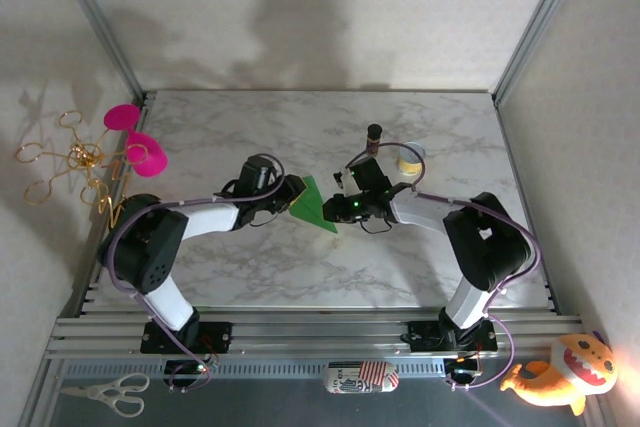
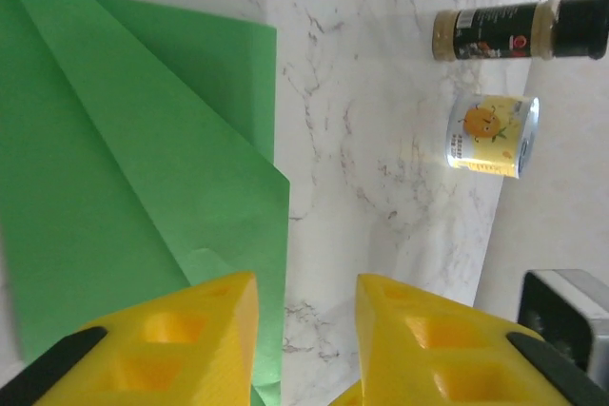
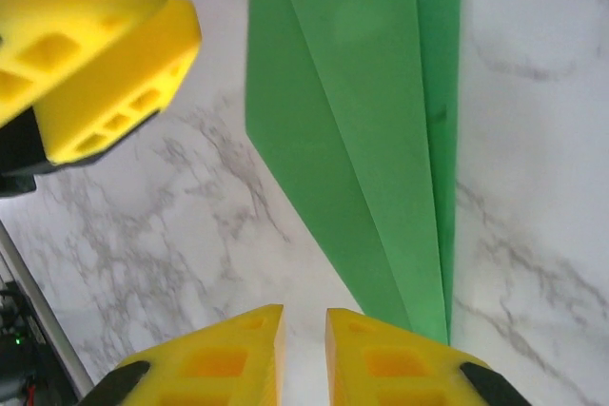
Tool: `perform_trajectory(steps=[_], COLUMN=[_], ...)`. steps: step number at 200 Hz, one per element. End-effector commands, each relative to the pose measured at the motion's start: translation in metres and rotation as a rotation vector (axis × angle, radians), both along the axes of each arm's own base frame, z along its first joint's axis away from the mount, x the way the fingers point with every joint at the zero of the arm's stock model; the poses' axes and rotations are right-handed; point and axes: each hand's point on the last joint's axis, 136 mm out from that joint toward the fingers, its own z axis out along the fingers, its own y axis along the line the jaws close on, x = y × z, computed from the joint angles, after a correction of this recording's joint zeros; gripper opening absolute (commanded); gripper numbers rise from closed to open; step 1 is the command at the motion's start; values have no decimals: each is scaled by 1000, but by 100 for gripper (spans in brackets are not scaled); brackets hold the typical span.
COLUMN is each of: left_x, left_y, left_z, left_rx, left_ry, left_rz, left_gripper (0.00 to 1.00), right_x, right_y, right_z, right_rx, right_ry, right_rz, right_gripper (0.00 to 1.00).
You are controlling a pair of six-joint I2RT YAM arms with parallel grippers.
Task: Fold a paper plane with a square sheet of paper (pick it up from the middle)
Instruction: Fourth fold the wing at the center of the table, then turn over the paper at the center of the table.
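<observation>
Top view: marble worktop [image 1: 250, 267]. The green paper [image 1: 316, 207] sits at the ctr, folded to a pointed wedge, btw the two arm tips. left fingers [image 1: 290, 192] are at its left edge, right fingers [image 1: 345, 207] at its right edge. Can't tell open/closed from up here. Behind the right arm: dark spice bottle [image 1: 374, 135] upright, small can [image 1: 410, 157] just beside it. Off the worktop: pink pieces [image 1: 135, 142] + gold wire loops [image 1: 65, 162] by the left wall, scissors [image 1: 105, 394] on the near-left rail, plush toy [image 1: 560, 372] near-right.

Left wrist: left fingers [image 2: 190, 339] are yellow and apart w/ a clear gap, marble showing in it, so open and gripping nothing. Green paper [image 2: 124, 168] is on the left side, looks flat on the worktop, w/ diagonal creases and overlapping layers. Its right edge runs down into the gap. One finger is over paper, the other over bare marble. Spice bottle [image 2: 514, 30] and can [image 2: 490, 135] w/ orange cartoon label are on the far side, near each other, well apart from the paper.

Right wrist: right fingers [image 3: 219, 358] have a narrow slit btw them w/ marble visible through it, so slightly open, nothing clamped. Green paper [image 3: 362, 140] is a long narrow dart shape w/ lengthwise folds. Its tip ends at the finger on the view's right; contact or not, can't tell. Left fingers [image 3: 95, 35] are top-left, just beside the paper's wide end, w/ a strip of marble between.
</observation>
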Motion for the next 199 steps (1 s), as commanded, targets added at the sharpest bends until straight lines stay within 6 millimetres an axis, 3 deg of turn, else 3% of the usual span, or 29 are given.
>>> perform_trajectory(steps=[1, 47, 106, 199], left_x=[3, 4, -1, -22], left_y=[-21, -29, -20, 8], left_z=[4, -18, -51, -102], left_rx=[-68, -33, 51, 246], left_ry=[-5, 31, 104, 275], left_rz=[-26, -48, -33, -3], left_gripper=[29, 25, 23, 21], right_x=[-18, -23, -36, -51], right_y=[-5, -12, -23, -37], right_z=[-22, -45, -66, -62], right_rx=[-37, -87, -129, -166], right_ry=[84, 130, 180, 192], right_rz=[28, 20, 16, 37], right_gripper=[19, 17, 17, 17])
